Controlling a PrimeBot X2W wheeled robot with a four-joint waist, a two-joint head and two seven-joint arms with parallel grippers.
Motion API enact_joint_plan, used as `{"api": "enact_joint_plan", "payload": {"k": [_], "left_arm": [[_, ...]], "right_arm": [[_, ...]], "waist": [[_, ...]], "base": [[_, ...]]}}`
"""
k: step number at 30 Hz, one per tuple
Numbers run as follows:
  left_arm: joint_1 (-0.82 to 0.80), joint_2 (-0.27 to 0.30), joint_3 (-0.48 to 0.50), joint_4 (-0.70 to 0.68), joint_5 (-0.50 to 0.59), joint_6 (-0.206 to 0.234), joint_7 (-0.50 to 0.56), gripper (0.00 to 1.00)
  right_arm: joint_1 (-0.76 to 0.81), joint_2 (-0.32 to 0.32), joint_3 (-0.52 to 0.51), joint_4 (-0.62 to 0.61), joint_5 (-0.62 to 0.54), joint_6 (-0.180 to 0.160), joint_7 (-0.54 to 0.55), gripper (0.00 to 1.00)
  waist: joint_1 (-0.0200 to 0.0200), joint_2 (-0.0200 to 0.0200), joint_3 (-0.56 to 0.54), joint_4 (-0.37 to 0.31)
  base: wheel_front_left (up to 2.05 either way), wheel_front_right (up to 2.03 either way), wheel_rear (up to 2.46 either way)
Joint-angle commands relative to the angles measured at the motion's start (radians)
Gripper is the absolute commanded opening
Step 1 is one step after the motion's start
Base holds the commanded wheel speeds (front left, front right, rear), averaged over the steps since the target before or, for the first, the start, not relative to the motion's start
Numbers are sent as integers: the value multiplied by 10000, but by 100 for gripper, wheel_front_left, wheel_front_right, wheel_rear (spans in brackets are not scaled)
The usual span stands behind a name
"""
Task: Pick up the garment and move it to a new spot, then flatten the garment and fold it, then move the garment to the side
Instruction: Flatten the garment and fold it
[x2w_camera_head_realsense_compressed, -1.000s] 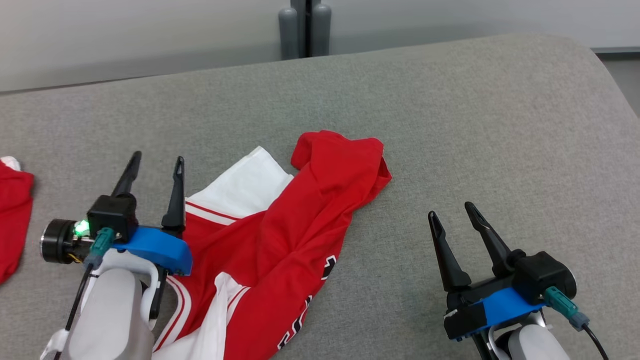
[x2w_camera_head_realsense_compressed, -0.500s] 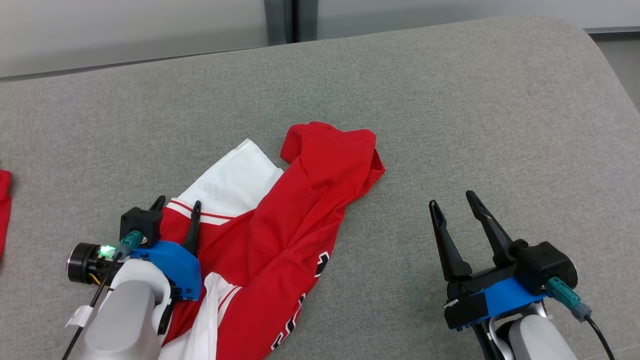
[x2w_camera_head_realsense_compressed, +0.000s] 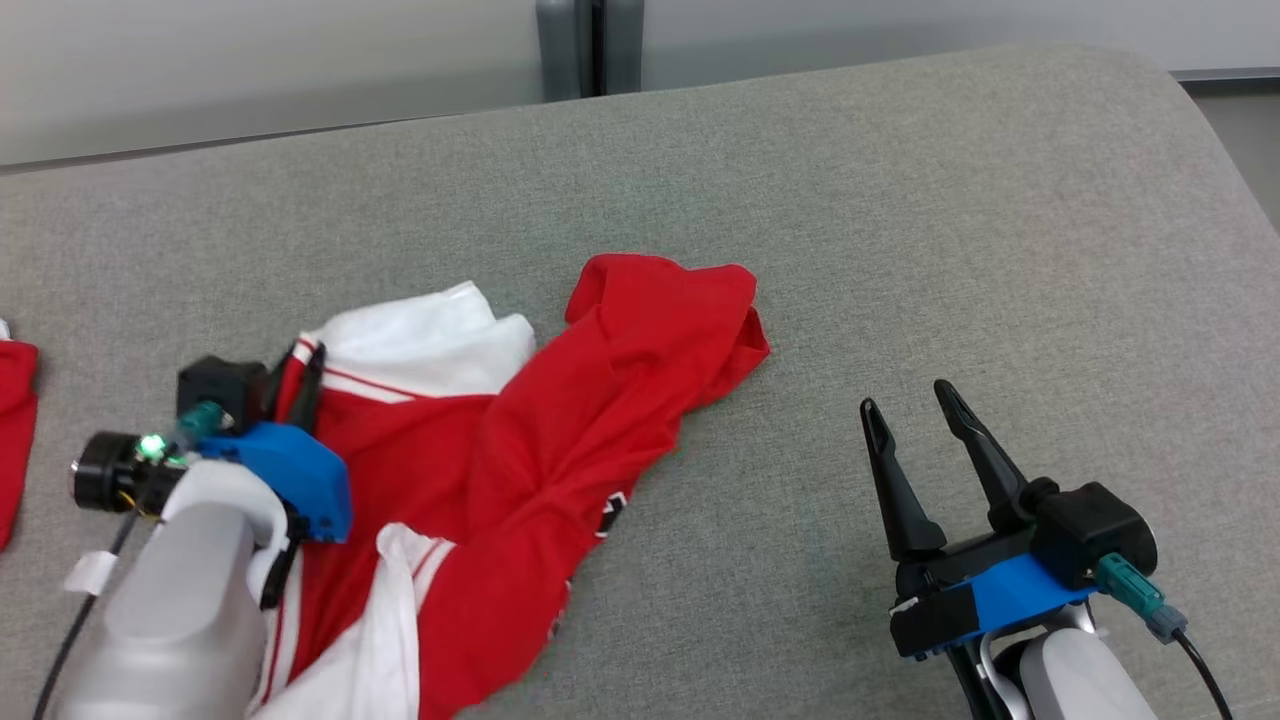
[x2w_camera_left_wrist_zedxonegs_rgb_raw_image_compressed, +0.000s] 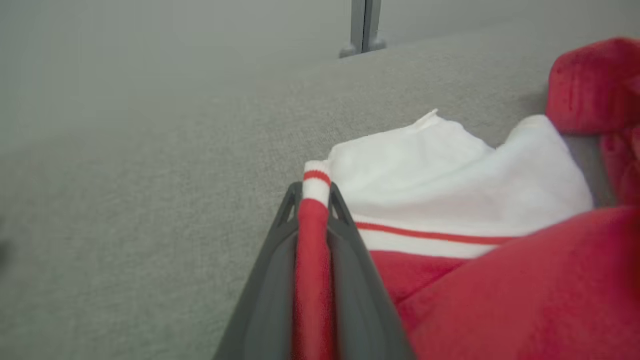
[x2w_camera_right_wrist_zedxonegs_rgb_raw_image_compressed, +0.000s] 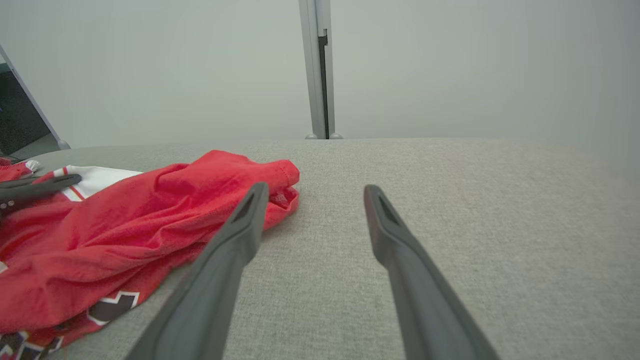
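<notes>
Left gripper (x2w_camera_left_wrist_zedxonegs_rgb_raw_image_compressed: 316, 197) fingers wide open second ago, now pinched shut on garment (x2w_camera_head_realsense_compressed: 560, 440) striped edge, grab not final yet, re-grip next. Right gripper (x2w_camera_head_realsense_compressed: 912, 412) fingers spread, empty.

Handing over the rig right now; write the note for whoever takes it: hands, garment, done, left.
Left hand: shut on the garment, at its red-and-white striped edge.
Right hand: open, empty, over bare grey cushion to the garment's right.
Garment: crumpled on the cushion, not flattened.
Done: edge pinched, grip not final.
Left: re-grip, lift and move it, flatten, fold, set aside.
</notes>
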Motion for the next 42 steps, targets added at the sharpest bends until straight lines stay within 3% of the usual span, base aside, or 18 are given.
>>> {"api": "enact_joint_plan", "payload": {"k": [1,6,9,10,11,20,27,34,42], "left_arm": [[-441,105,191,-170,-98,108,-100,0],[-1024,697,758,-776,-150,360,-159,0],[-827,710,956,-985,-112,514,-163,0],[-804,746,1023,-1107,-64,566,-166,81],[-756,776,1109,-1224,-64,640,-165,100],[1161,531,2295,-4404,623,1134,-167,100],[2817,-51,2570,-5791,1155,935,-158,100],[3808,-560,2417,-5863,1533,499,-160,100],[3610,-712,2264,-4881,1781,217,-161,100]], "right_arm": [[-54,-6,-45,-32,-48,1,-41,100],[-98,-3,-68,-37,-84,1,-39,100],[-117,-7,-46,13,-67,1,-41,100],[-103,-7,-27,35,-56,1,-41,100],[-91,-7,-9,51,-41,1,-41,100],[203,-4,-95,123,60,1,-41,100],[408,-6,-39,240,109,1,-41,100],[529,-6,-28,279,158,1,-41,100],[322,-6,123,294,222,1,-41,100]], "waist": [[-1,0,-23,-11],[-1,0,-2,-116],[-1,0,-15,-193],[-1,0,-21,-212],[-1,0,-27,-226],[-1,0,-324,28],[-1,0,-677,370],[-1,0,-836,685],[-1,0,-669,598]], "base": [[0,0,0],[0,0,0],[0,0,0],[0,0,0],[0,0,0],[0,0,0],[0,0,0],[0,0,0],[0,0,0]]}}
